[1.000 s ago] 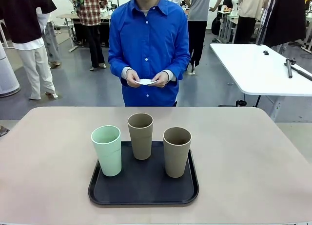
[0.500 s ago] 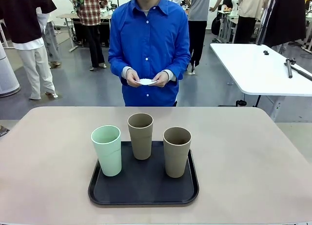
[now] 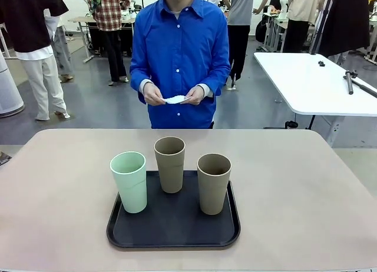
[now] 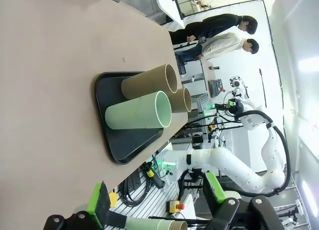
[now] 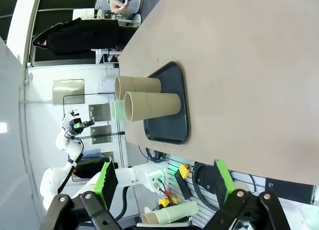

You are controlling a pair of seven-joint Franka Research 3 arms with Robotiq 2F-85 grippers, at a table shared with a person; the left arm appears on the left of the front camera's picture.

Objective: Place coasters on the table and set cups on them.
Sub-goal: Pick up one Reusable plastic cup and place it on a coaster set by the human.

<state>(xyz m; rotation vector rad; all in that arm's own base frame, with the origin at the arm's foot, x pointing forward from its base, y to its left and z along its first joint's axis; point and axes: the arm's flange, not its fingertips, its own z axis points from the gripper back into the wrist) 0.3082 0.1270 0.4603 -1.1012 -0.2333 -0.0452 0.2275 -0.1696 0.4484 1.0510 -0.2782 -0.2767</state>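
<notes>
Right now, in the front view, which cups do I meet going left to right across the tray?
On the black tray: mint green cup → farther tan-brown cup → nearer tan-brown cup.

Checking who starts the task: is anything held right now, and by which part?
The person's hands pinch the coasters by opposite edges. The left gripper and right gripper hold nothing.

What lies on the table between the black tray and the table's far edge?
Nothing: in the front view, that stretch of the table beyond the tray is bare.
</notes>
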